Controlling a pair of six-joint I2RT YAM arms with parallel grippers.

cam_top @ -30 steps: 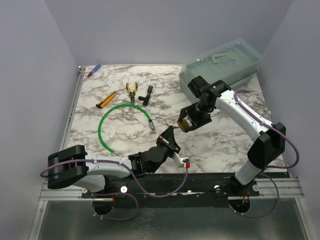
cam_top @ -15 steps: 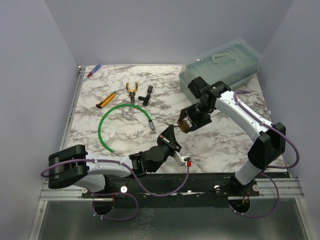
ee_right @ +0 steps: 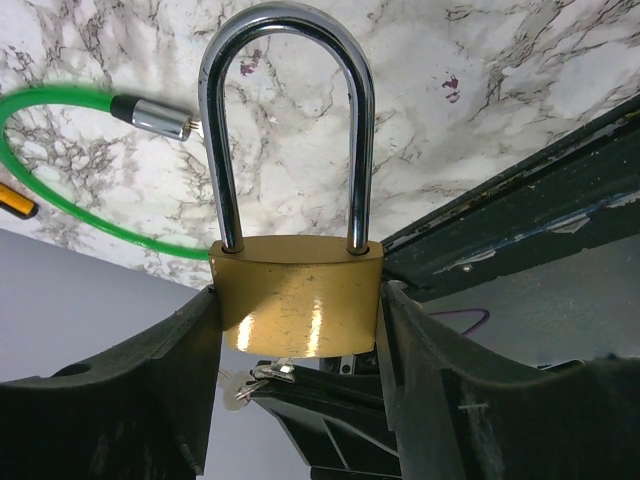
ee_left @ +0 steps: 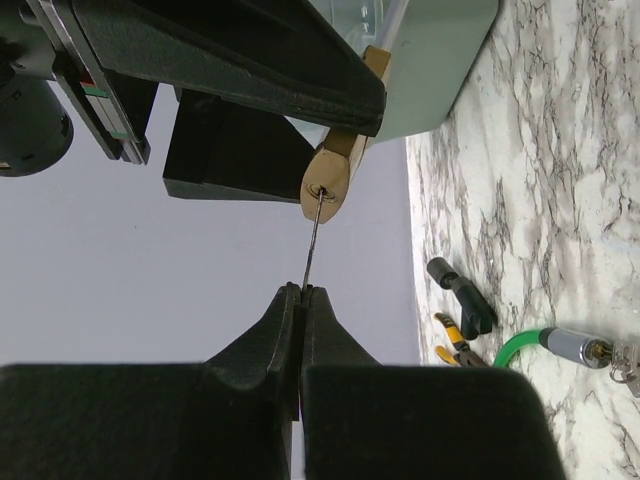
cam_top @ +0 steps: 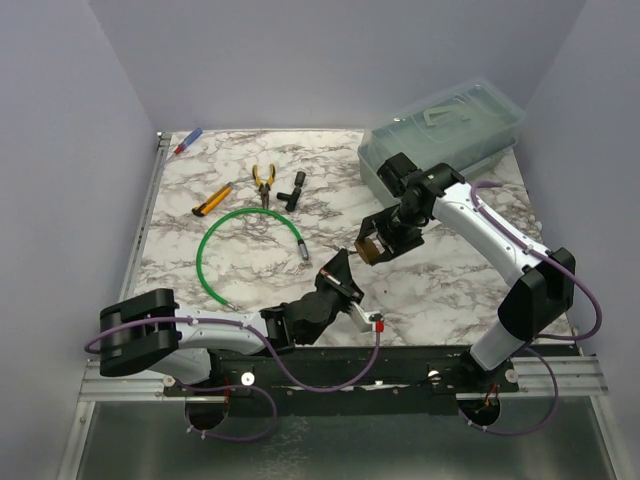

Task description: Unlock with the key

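Two grippers meet above the middle of the table [cam_top: 440,285], a little toward its near edge. We see the right gripper [ee_right: 298,335] spread partway and clamped on the two narrow ends of a brass padlock [ee_right: 298,300]. Both legs of the padlock's steel shackle [ee_right: 288,40] are seated in the body. We see the left gripper [ee_left: 300,292] pressed together, pinching the key [ee_left: 313,235], a thin silver blade that the left wrist view shows edge-on. The key's tip sits in the keyhole on the padlock's bottom face; how deep it goes we cannot tell.

On the left half of the table a green cord [cam_top: 250,211] lies in an open loop, well apart from both grippers. Its metal-capped end points toward the middle, with small silver pieces just beside it. Near the far edge, beyond the loop, lie a yellow utility knife [cam_top: 210,202], orange-handled pliers [cam_top: 263,180] and a black L-shaped tool [cam_top: 292,190]. A clear lidded box [cam_top: 445,125] fills the far right corner, and a red-and-blue pen [cam_top: 187,141] lies at the far left corner.
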